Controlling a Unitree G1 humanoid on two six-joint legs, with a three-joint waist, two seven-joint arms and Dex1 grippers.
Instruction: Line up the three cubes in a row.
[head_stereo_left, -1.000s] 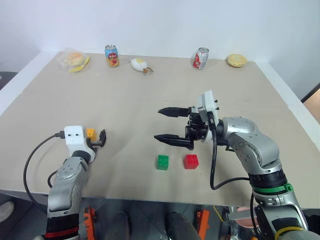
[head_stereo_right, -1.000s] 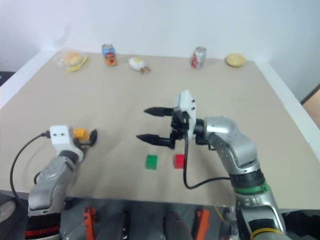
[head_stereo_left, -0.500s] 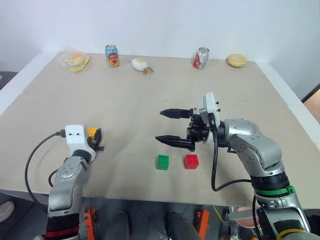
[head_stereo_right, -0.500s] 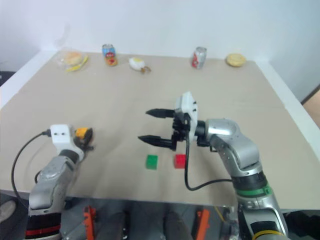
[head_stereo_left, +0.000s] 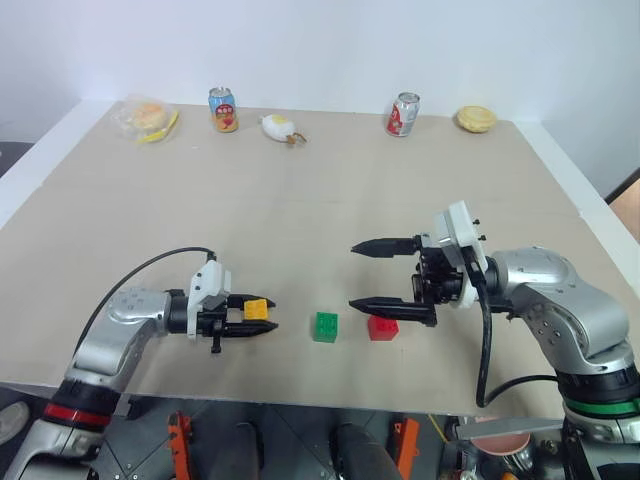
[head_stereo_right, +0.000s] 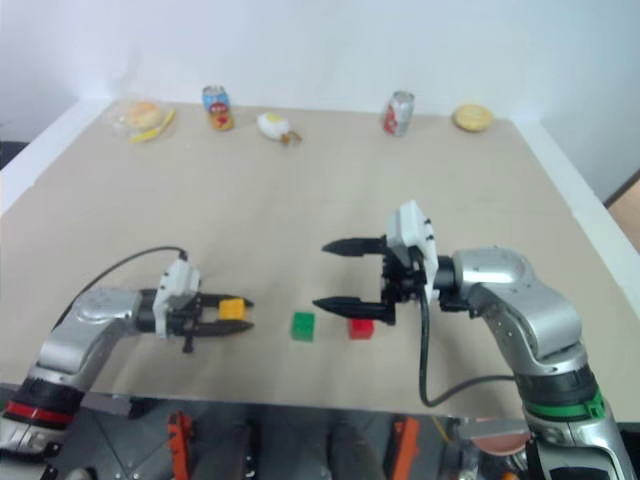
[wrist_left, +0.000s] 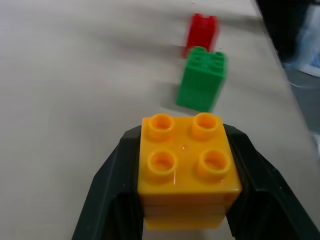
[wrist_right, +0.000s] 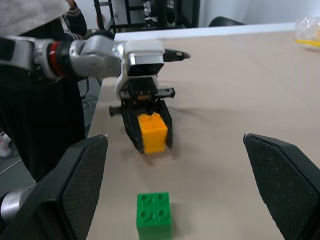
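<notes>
The orange-yellow cube sits between the black fingers of my left gripper, which is shut on it and points to the right, low over the table. The wrist view shows the same cube studs up, gripped on both sides. To its right, the green cube and the red cube stand side by side near the front edge, a small gap apart. My right gripper hovers open above the red cube, pointing left, with nothing between its fingers.
Along the far edge stand two drink cans, a bagged food item, a white item and a round bun. The beige table is bare across its middle. Its front edge runs just below the cubes.
My left gripper shut on the orange-yellow cube, swung round to point right and carried it toward the green cube. The open right gripper drew back to the right.
</notes>
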